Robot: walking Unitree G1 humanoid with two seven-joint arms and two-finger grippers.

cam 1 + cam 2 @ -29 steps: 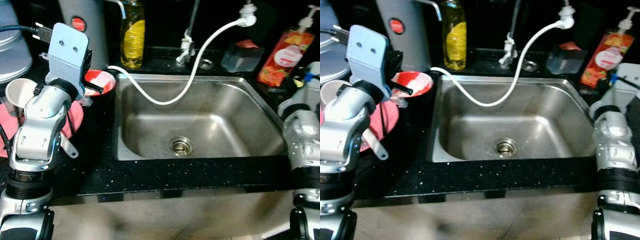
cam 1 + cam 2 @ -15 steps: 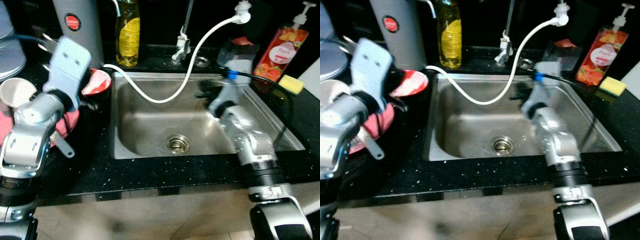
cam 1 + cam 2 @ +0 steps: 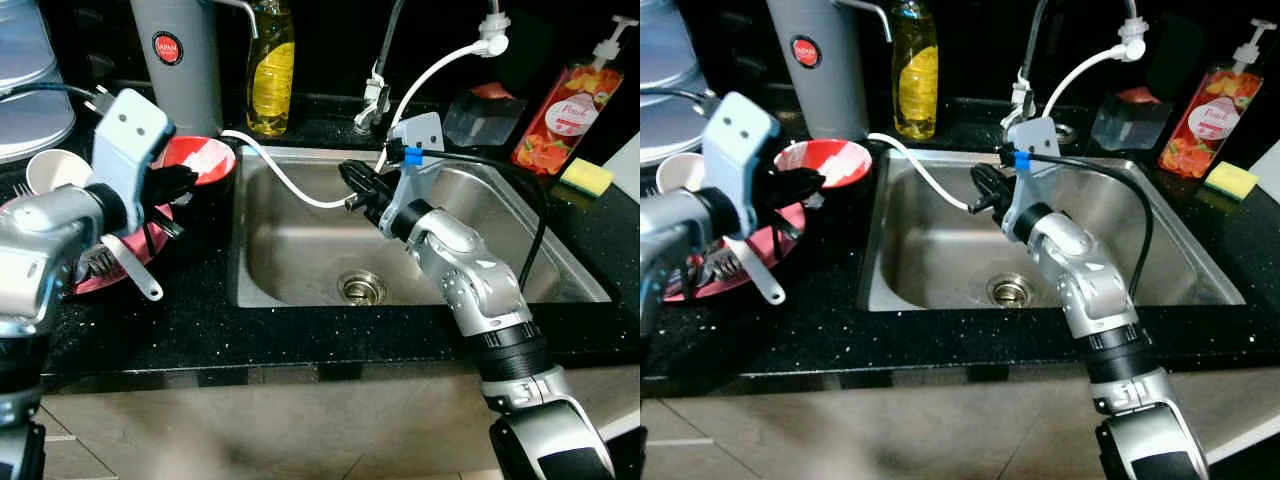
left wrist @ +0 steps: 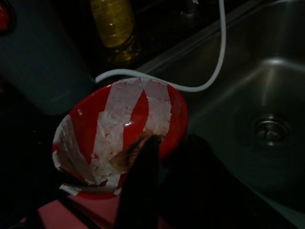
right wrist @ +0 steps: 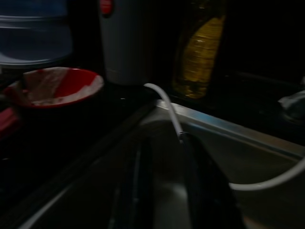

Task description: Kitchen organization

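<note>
Counter (image 3: 300, 345) of black speckled stone, carrying everything from left to right. Far left: pale cup (image 3: 52, 172) beside pink plate (image 3: 105, 268) with a white utensil handle jutting off its edge. Just right of that, left gripper (image 3: 808, 182) at the near rim of the red-and-white bowl (image 3: 206, 160), fingers not clamped on the rim; whether merely resting there or not touching it at all, cannot tell. Bowl itself tilted, standing on the counter between the pink plate and the sink (image 3: 470, 185), in front of the grey canister (image 3: 180, 60). Probably light, rigid, glossy and so slippery; likely breakable if ceramic. Best taken by pinching the rim, one finger inside and one outside, then lifted level. Further right, yellow soap bottle (image 3: 270, 65), then white hose (image 3: 290, 185) looping over the sink's back edge. Right gripper (image 3: 362, 188) poised over the sink's rear left part, fingers slightly parted, holding nothing, just beside the hose. Far right: orange pump bottle (image 3: 565, 105) and yellow sponge (image 3: 586, 176).
</note>
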